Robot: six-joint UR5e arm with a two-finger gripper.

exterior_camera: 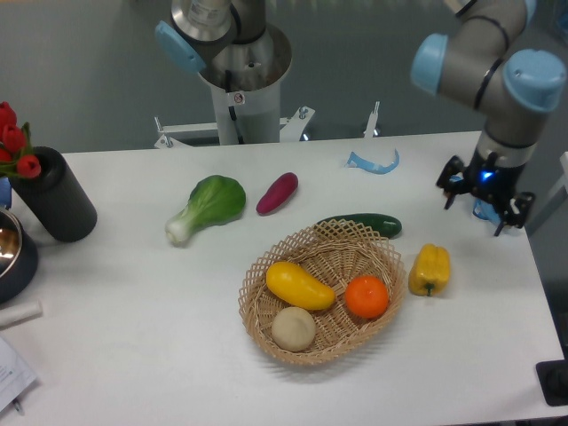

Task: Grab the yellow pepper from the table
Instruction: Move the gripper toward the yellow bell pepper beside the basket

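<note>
The yellow pepper (429, 270) lies on the white worktop (133, 302), just right of the wicker basket (321, 290) and near the right end of the cucumber (361, 224). The hand (477, 197) hangs above the worktop's right side, up and to the right of the pepper and apart from it, its fingers spread and holding nothing.

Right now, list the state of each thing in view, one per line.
Black two-finger pincer: open, empty, above the table's right rear.
Glossy yellow bell pepper: lying on the white table, right of the basket.
Woven wicker basket: upright, holding three items.
Dark green cucumber: lying behind the basket.
Black cylindrical vase: upright.
</note>
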